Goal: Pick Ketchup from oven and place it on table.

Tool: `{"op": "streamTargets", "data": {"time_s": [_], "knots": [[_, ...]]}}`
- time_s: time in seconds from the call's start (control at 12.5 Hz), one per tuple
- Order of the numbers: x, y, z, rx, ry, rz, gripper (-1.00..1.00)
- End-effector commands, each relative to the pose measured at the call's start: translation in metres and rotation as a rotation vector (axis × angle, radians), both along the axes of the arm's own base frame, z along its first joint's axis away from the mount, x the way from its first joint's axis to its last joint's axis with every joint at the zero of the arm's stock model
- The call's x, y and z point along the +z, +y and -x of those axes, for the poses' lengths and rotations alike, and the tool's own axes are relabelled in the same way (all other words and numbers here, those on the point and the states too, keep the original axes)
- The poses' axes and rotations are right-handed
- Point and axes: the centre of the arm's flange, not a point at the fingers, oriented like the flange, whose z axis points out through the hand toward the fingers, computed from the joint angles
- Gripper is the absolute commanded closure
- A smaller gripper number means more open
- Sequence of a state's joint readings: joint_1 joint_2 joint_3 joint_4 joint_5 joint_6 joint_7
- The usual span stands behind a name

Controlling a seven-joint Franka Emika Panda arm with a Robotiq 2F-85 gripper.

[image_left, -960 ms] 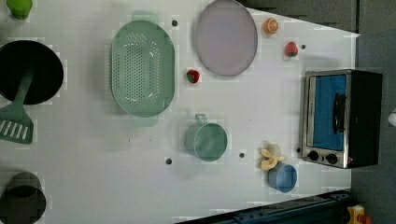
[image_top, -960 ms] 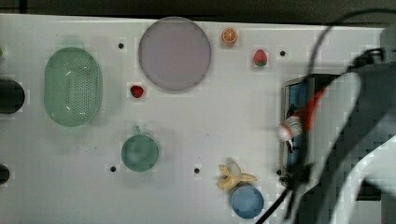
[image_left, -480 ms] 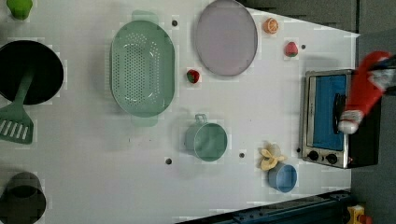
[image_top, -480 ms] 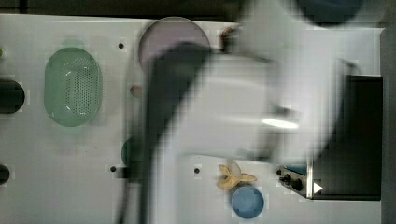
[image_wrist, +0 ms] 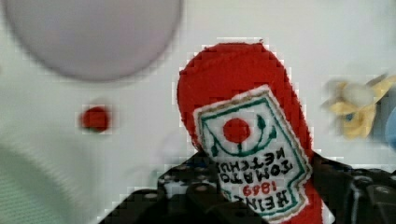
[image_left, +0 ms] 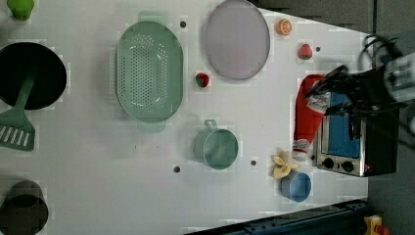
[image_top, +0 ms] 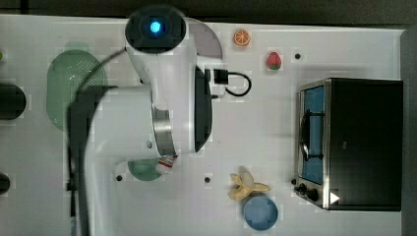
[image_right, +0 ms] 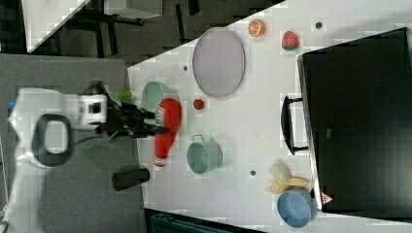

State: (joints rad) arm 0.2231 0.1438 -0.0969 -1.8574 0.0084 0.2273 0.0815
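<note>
One ketchup (image_wrist: 243,140) bottle sits clamped between the part-open end effector (image_wrist: 261,186) fingers, above the table (image_wrist: 130,121)

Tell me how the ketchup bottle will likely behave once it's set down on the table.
The ketchup bottle, held in the tool, looks tall and slim, so it may tip if stood upright. Its rounded body suggests it could roll if laid flat. The label looks stitched, so it may be soft, not stiff.

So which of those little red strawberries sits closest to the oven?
The strawberry next to the orange slice, just off the oven. The other strawberry lies farther off, between the green colander and the plate.
</note>
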Motion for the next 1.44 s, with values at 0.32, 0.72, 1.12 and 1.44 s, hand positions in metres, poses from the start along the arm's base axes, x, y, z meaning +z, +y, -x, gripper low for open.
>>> {"op": "streamTargets", "data": {"time_s": [0.32, 0.72, 1.12, 1.44], "knots": [[-0.129, -0.088, 0.036, -0.135, -0.021, 0.021, -0.27], [-0.213, -0.09, 0.05, -0.146, -0.036, 0.045, -0.74], [-0.2, -0.087, 0.039, -0.163, -0.103, 0.041, -1.0], [-0.066, -0.086, 0.015, -0.211, -0.271, -0.001, -1.0]]}}
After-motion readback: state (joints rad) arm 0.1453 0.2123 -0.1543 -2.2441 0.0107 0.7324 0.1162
